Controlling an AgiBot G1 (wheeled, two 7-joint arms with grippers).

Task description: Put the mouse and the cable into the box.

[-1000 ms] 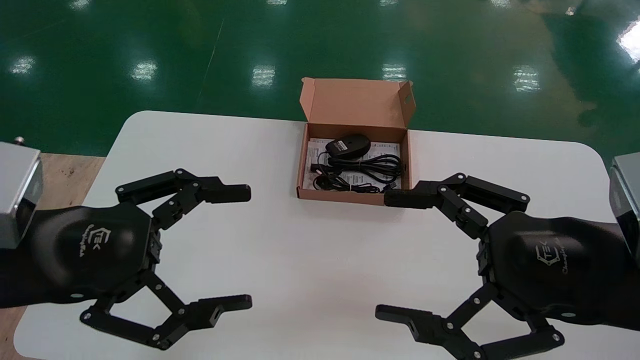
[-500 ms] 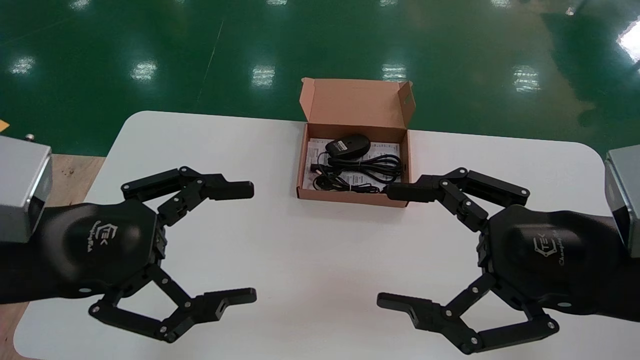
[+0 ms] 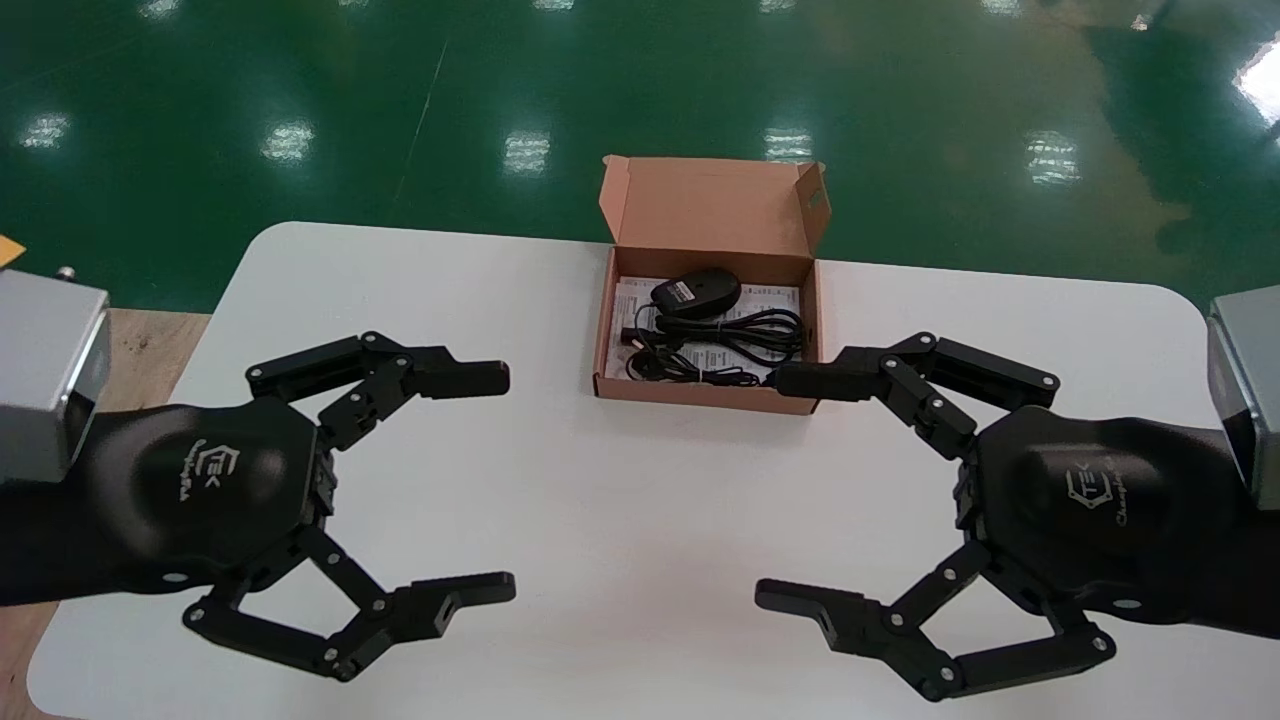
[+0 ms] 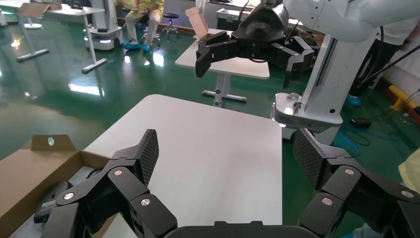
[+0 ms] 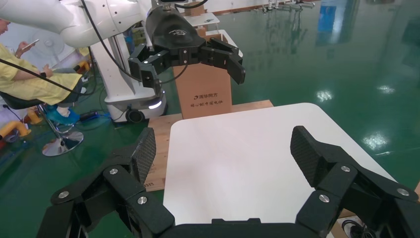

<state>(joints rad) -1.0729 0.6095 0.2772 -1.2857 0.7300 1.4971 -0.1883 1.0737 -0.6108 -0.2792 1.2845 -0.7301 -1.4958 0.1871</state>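
In the head view the mouse [image 3: 697, 292] and cable [image 3: 720, 350] lie inside the box [image 3: 700, 393] at twelve o'clock. My right gripper [image 3: 780, 490], at four, hangs near its front corner but is, I judge, too high to knock it askew. It and my left gripper [image 3: 498, 482] gape wide, empty. Left wrist view: spread wide, touching nothing. Right wrist view: likewise.

Black mouse [image 3: 697, 291] and cable [image 3: 735, 347], brown box [image 3: 712, 205]

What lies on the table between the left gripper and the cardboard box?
Nothing: in the head view, only bare white table separates left gripper and cardboard box.
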